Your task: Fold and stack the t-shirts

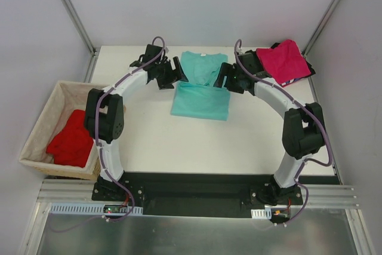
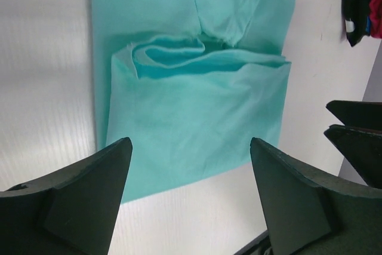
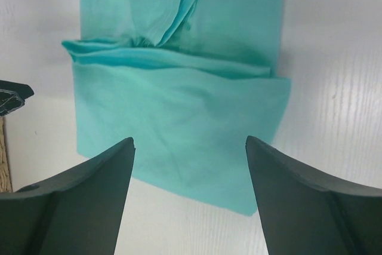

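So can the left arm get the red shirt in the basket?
Probably yes. The red shirt lies uncovered in the open-topped basket beside the left arm, and the left gripper is open and empty over the teal shirt. Only the basket wall might get in the way.

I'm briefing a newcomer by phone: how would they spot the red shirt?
Look left of the white table to the tan woven wicker basket. The bright red cloth t-shirt lies crumpled inside it, the only shirt not on the table.

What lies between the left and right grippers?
In the top view, the half-folded teal-green cloth t-shirt lies between the open left gripper and open right gripper.
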Motion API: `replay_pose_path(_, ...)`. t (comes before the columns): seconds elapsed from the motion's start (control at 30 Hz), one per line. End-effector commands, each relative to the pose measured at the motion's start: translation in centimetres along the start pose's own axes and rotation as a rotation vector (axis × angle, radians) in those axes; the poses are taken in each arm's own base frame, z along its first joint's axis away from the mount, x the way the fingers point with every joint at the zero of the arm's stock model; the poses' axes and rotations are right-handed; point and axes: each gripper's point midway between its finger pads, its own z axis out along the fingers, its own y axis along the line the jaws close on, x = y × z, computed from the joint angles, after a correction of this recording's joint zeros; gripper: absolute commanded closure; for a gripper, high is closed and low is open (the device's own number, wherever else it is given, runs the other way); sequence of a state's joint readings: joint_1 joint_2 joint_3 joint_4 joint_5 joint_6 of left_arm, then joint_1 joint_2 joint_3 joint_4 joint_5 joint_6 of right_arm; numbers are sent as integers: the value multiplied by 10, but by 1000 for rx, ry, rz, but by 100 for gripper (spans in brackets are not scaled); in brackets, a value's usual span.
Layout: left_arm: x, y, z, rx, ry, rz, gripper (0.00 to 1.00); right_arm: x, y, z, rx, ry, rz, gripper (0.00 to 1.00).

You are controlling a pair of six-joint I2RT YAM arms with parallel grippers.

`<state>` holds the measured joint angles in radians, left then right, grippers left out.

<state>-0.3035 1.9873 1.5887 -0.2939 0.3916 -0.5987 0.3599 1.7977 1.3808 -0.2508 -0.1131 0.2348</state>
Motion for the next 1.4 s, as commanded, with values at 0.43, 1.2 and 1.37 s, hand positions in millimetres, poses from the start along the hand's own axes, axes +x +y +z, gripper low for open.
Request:
replay_pose_path(0.43, 57, -11, 16, 121, 117, 2, 21, 65, 1, 6, -16, 73, 8, 21)
replay_pose_path(1.2, 69, 3, 19, 94, 128, -11, 23, 76, 26, -31, -41, 60, -19, 22)
replay_pose_path(1.37, 66, 0, 16, 95, 117, -11, 23, 90, 20, -44, -9, 66, -34, 22)
